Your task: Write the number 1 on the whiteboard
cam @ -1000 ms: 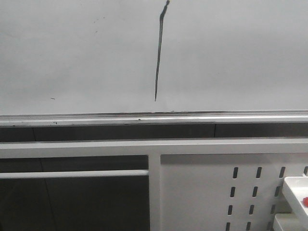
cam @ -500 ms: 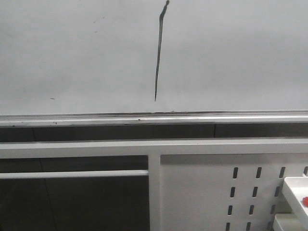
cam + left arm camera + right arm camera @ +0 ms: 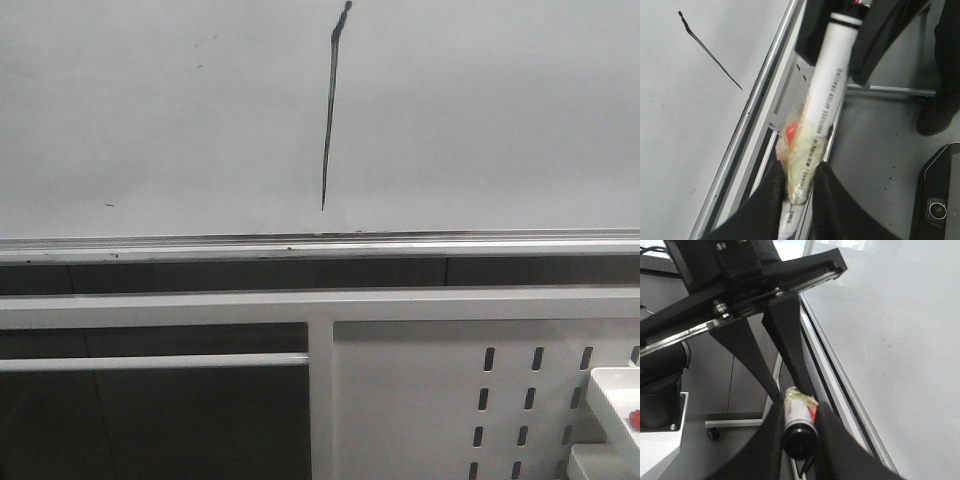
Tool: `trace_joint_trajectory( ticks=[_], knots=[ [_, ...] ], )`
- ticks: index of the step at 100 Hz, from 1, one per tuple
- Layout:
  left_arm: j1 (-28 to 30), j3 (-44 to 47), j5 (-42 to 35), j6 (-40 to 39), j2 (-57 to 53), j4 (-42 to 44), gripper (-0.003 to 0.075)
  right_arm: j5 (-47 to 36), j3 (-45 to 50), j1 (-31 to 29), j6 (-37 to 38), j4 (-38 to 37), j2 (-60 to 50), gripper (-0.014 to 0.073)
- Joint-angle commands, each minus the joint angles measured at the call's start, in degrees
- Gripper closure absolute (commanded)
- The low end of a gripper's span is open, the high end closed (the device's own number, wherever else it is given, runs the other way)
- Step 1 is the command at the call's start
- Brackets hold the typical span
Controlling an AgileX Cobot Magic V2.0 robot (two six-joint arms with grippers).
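The whiteboard (image 3: 480, 120) fills the upper front view, with its silver rail (image 3: 320, 247) along the lower edge. The number 1 (image 3: 329, 110) is a thin, slanted black stroke with a blob on top, also visible in the left wrist view (image 3: 710, 52). Neither gripper shows in the front view. My left gripper (image 3: 799, 172) is shut on a white marker (image 3: 827, 85), at its tape-wrapped part. My right gripper (image 3: 799, 410) is closed around the same marker's black end (image 3: 800, 437). Both grippers are off the board (image 3: 900, 330), below the rail.
Below the rail are a white frame bar (image 3: 320, 305) and a white perforated panel (image 3: 430, 400). A white box with something red in it (image 3: 620, 400) sits at the lower right. A black device (image 3: 937, 200) and a caster wheel (image 3: 713, 433) are on the dark floor.
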Motion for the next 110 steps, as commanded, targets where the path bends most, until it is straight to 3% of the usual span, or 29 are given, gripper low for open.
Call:
trace_joint_trajectory(
  ticks=[1,44,51,68,77,96,104,110],
  knots=[
    [0.0,-2.1,-4.8,-2.8,0.5,0.3,0.0740,-2.0,-1.4,0.0,-0.2,-0.4,-1.0,0.0645],
    [0.0,-2.1,-6.9,-2.8,5.0,-1.4,0.0740,-3.2,-1.4,0.0,-0.2,-0.4,-1.1,0.0614],
    [0.0,-2.1,-8.7,-2.8,5.2,-2.1,0.0740,-2.6,-1.4,0.0,-0.2,-0.4,-1.1,0.0529],
    [0.0,-2.1,-11.7,-2.8,5.2,-3.3,0.0740,0.6,-1.4,0.0,-0.2,-0.4,-1.1,0.0188],
    [0.0,-2.1,-11.7,-2.8,5.2,-3.3,0.0740,3.1,-1.4,0.0,-0.2,-0.4,-1.5,0.0107],
    [0.0,-2.1,-13.0,-4.1,5.2,-4.0,0.0740,10.4,-1.4,0.0,-0.2,-0.4,-6.2,0.0108],
    [0.0,-1.0,-17.2,-6.4,5.2,-4.4,0.0740,13.8,-1.4,0.0,-0.2,-0.4,-9.7,0.0111],
    [0.0,0.7,-21.9,-9.5,5.1,-4.4,0.0740,15.4,-1.4,0.0,-0.2,-0.4,-12.7,0.0160]
  ],
)
